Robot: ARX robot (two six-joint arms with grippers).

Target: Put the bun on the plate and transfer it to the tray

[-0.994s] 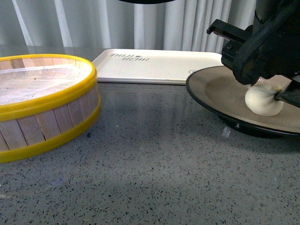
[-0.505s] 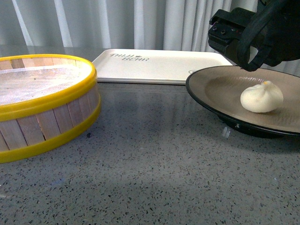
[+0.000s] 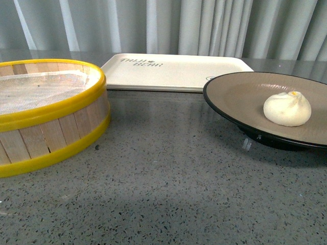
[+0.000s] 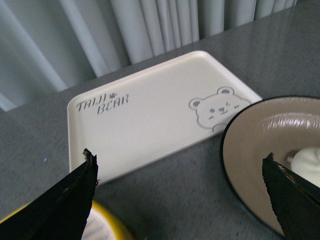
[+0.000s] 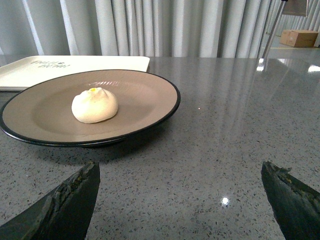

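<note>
Bun (image 3: 287, 108) is sitting on the plate (image 3: 240, 97), a bit right of the plate's middle, pleats and yellow dot facing up. Nothing's touching it. Plate is on the worktop (image 3: 168, 194), right side, just in front of the tray's (image 3: 179, 71) near right corner. From the left wrist cam its rim covers part of the bear print on that corner, but can't tell if plate & tray actually touch. Tray lies flat toward the far edge of the worktop by the curtain (image 3: 204, 25), w/ nothing on it. Steamer basket (image 3: 51, 122) is over at the left, well apart from the plate.

Right claw (image 5: 180, 167) is spread wide, holding nothing. Only its two dark fingers (image 5: 65, 205) show, low over bare worktop. The bun is ahead of it and well apart, more in line w/ one finger than the gap's middle.

Left claw (image 4: 179, 155) is also wide and not gripping anything. It's up above the worktop looking down on the tray. The bun only just peeks in beside one of its fingertips, lower down on the plate, no contact.

Neither arm shows in the front cam.
</note>
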